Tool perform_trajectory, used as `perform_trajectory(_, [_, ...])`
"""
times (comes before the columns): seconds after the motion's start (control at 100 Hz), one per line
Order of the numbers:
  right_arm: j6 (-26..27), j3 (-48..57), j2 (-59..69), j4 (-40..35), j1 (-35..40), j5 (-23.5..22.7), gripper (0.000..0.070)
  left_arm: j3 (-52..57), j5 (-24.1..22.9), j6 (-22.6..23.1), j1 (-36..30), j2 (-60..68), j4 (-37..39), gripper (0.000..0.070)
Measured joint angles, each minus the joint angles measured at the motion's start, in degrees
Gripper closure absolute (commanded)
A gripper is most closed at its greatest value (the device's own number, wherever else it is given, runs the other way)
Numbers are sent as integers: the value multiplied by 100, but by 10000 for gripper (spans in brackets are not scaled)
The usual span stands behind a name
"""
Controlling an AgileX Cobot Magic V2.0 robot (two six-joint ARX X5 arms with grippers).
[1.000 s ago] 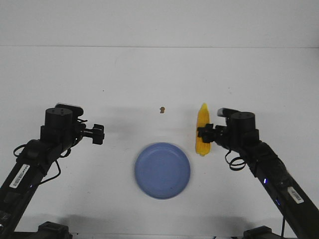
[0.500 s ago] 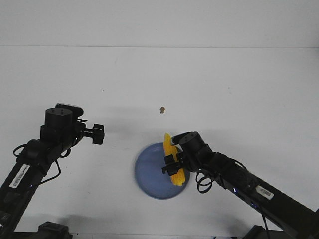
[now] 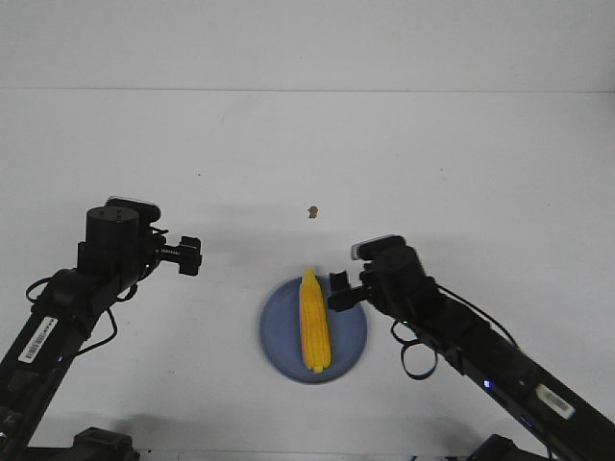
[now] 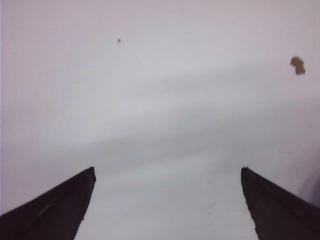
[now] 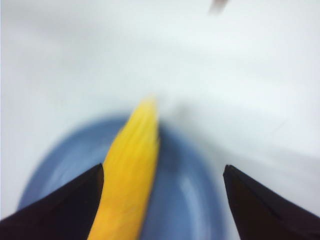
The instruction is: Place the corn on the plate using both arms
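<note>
The yellow corn (image 3: pixel 314 321) lies lengthwise on the periwinkle-blue plate (image 3: pixel 279 331), its pointed end toward the far side. In the right wrist view the corn (image 5: pixel 130 175) lies on the plate (image 5: pixel 180 190), blurred, close to one finger. My right gripper (image 3: pixel 338 291) is open just above the plate's right rim, right of the corn, holding nothing; it also shows in the right wrist view (image 5: pixel 162 175). My left gripper (image 3: pixel 192 255) is open and empty over bare table left of the plate; it also shows in the left wrist view (image 4: pixel 167 172).
A tiny brown speck (image 3: pixel 311 211) lies on the white table beyond the plate; it also shows in the left wrist view (image 4: pixel 298 65). A small dark dot (image 4: pixel 119 40) marks the table farther off. The table's far edge meets a white wall.
My right gripper carried the corn from the table right of the plate onto the plate, let it go and opened, and now sits a little to the right. The left arm has not moved.
</note>
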Motion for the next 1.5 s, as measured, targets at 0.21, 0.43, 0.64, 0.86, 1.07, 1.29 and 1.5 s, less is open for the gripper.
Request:
perform_trajectory(0.21, [-695, 0, -1443, -199, -1110, 1123, 195, 0, 2, 0, 2, -2, 247, 117])
perform_trajectory(0.43, [-1397, 2, -2782, -881, -2551, 1523, 194, 0, 0, -48, 92, -57, 393, 117])
perform_trajectory(0.64, [-1558, -516, -3799, -960, -3300, 1412, 194, -203, 0, -177, 177, -549, 791, 117])
perform_trajectory(0.86, [-1539, -1836, -4894, -817, -3335, 525, 195, -1589, 2, -284, 175, -1987, 1626, 117])
perform_trajectory(1.07, [-1510, -2009, -5589, -570, -3329, -138, 195, -2712, 0, -531, 175, -3379, 1705, 128])
perform_trajectory(1.29, [-1495, -1989, -5528, -699, -3333, -111, 211, -2990, 0, -588, 175, -4356, 1517, 539])
perform_trajectory(1.5, [-1495, -1989, -5528, -697, -3331, 160, 700, -2990, 0, -634, 175, -4638, 1292, 694])
